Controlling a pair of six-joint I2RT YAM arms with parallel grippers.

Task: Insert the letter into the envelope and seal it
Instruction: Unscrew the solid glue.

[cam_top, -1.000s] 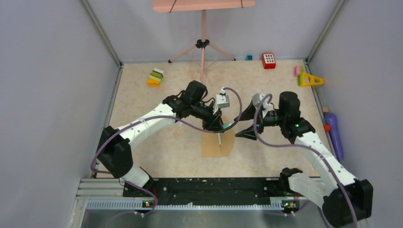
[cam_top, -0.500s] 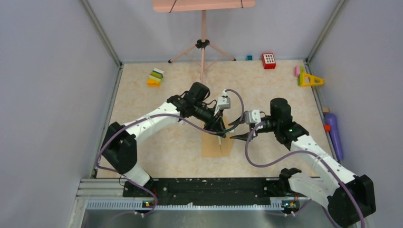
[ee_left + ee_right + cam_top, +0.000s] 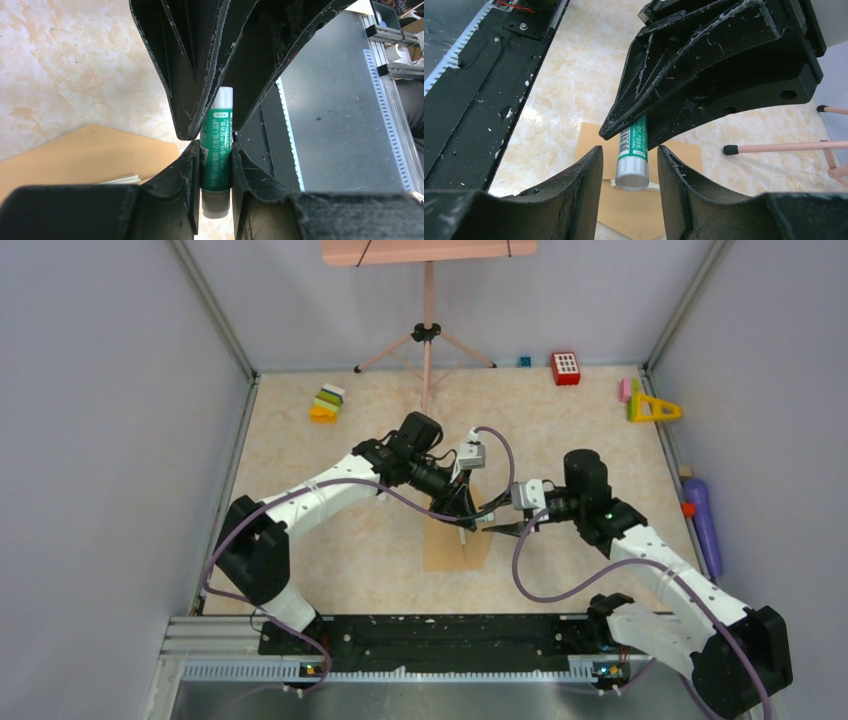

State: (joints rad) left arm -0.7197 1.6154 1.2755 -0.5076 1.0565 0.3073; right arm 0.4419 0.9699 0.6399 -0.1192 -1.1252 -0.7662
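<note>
My left gripper (image 3: 463, 508) (image 3: 216, 146) is shut on a green glue stick (image 3: 216, 165) (image 3: 633, 147) above the envelope (image 3: 452, 548) (image 3: 85, 155) (image 3: 639, 207), which lies flat and brown on the table. A pale edge of the letter (image 3: 120, 179) (image 3: 655, 186) shows at the envelope's mouth. My right gripper (image 3: 497, 524) (image 3: 629, 150) faces the left one. Its open jaws stand on either side of the stick's silver end, with a narrow gap on each side. The right gripper's fingers (image 3: 195, 75) fill the top of the left wrist view.
A pink tripod (image 3: 427, 335) stands at the back, one foot (image 3: 730, 149) near the envelope. Toy blocks (image 3: 327, 402) (image 3: 566, 367) and a yellow triangle (image 3: 652, 408) lie along the far wall. A purple object (image 3: 703, 520) rests by the right wall. A black rail (image 3: 440, 632) runs along the near edge.
My right gripper has turned beside the left gripper and its jaws have narrowed around the glue stick's end. The left gripper has kept its hold and barely shifted.
</note>
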